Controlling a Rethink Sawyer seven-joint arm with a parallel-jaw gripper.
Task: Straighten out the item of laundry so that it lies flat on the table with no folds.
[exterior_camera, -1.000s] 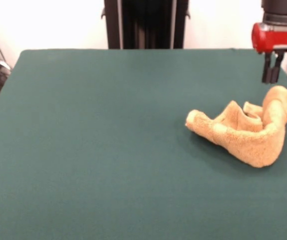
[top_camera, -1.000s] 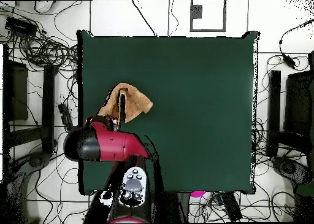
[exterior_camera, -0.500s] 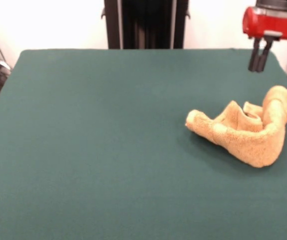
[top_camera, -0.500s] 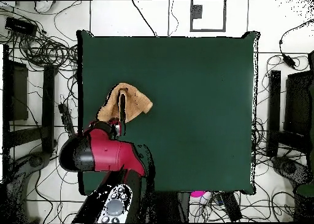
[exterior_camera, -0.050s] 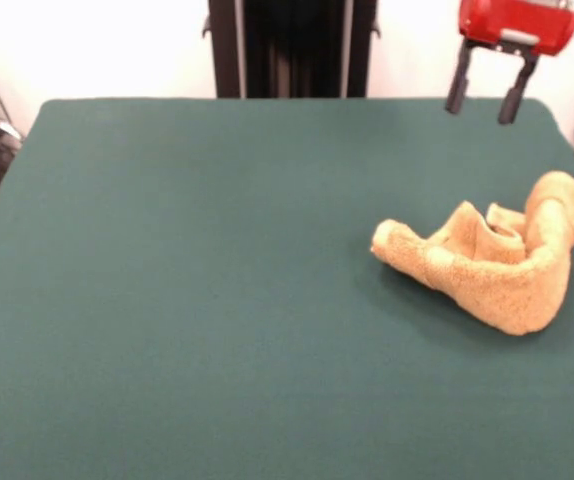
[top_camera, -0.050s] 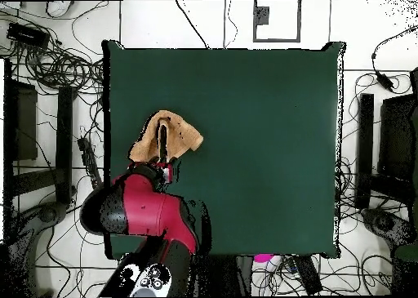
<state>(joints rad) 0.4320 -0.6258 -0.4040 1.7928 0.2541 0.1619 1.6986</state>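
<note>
Front view: towel [exterior_camera, -0.050s: 495, 265] sits bunched in a curled heap near the bench [exterior_camera, -0.050s: 217, 300] edge, hand [exterior_camera, -0.050s: 483, 88] empty with fingers spread, hovering above and behind it, so I'd drop onto a free corner and drag it outward, not into the heap.

Front view: low, oblique camera at one table [exterior_camera, -0.050s: 187, 330] edge, facing across it toward the opposite edge; near, so the closest edge and corners are cut off.
Overhead view: high camera looking straight down; the whole table [top_camera, -0.050s: 261, 148] with all four corners, plus surrounding floor.
Orientation: the two views are turned half round against each other.
Shared: the green tabletop, the towel [exterior_camera, -0.050s: 497, 262] [top_camera, -0.050s: 181, 137] and the gripper [exterior_camera, -0.050s: 483, 96].
</note>
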